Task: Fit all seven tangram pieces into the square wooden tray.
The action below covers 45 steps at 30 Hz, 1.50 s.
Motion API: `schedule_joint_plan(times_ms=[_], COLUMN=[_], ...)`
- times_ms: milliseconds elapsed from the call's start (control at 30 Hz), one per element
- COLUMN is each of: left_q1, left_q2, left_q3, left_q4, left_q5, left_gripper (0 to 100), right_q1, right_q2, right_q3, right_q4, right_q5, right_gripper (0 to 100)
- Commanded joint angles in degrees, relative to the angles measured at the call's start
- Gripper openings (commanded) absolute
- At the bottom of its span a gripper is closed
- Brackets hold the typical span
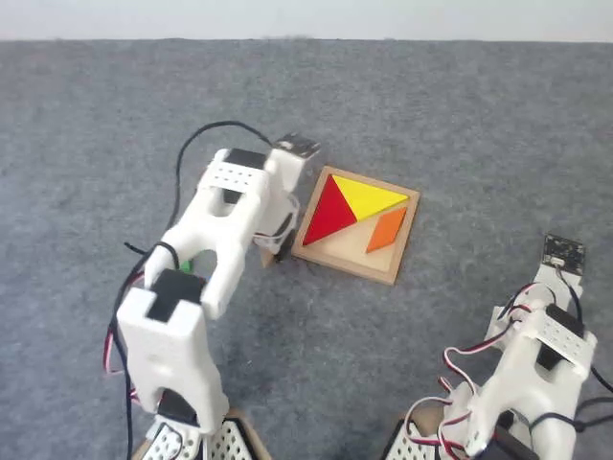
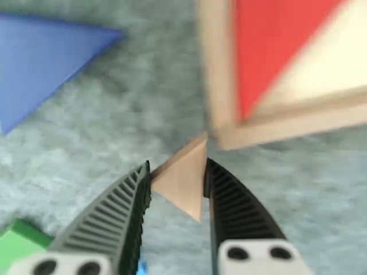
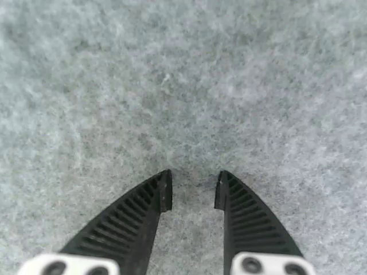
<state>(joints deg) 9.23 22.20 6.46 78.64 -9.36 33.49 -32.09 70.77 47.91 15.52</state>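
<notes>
The left jaws were clamped on the small tan triangle [image 2: 183, 180], its tip right at the wooden tray [image 2: 215, 69] corner just ahead, so it could've snagged on that rim. The right jaws sat released.

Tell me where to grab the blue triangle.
Probably from straight above, pinching its two slanted edges midway: the blue triangle lies flat on the carpet, apart from the tray, so only its thin sides offer purchase.

high view looks down over the table [image 1: 479, 115]; left wrist view, close-up, shares its tray [image 2: 213, 69] corner.
</notes>
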Motion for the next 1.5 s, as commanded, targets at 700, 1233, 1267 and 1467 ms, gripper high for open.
schedule_joint_plan(times_ms=[700, 1233, 1267, 1467], left_q1=[17.2, 18.6, 18.6, 19.1], left_q2=[29.4, 41.1, 41.1, 36.5], left_q3=[-58.2, -73.8, -73.8, -73.0], left_q4=[15.1, 22.1, 22.1, 22.1], left_q5=[17.0, 17.1, 17.2, 17.3], left_gripper=[8, 17, 17, 17], right_q1=[-1.0, -1.0, -1.0, -1.0], right_q2=[-0.6, -0.7, -0.7, -0.7], right_q3=[0.2, 0.2, 0.2, 0.2], right_q4=[-0.7, -0.7, -0.7, -0.7], right_q5=[0.6, 0.6, 0.6, 0.6], right_gripper=[12.6, 12.7, 12.7, 12.7])
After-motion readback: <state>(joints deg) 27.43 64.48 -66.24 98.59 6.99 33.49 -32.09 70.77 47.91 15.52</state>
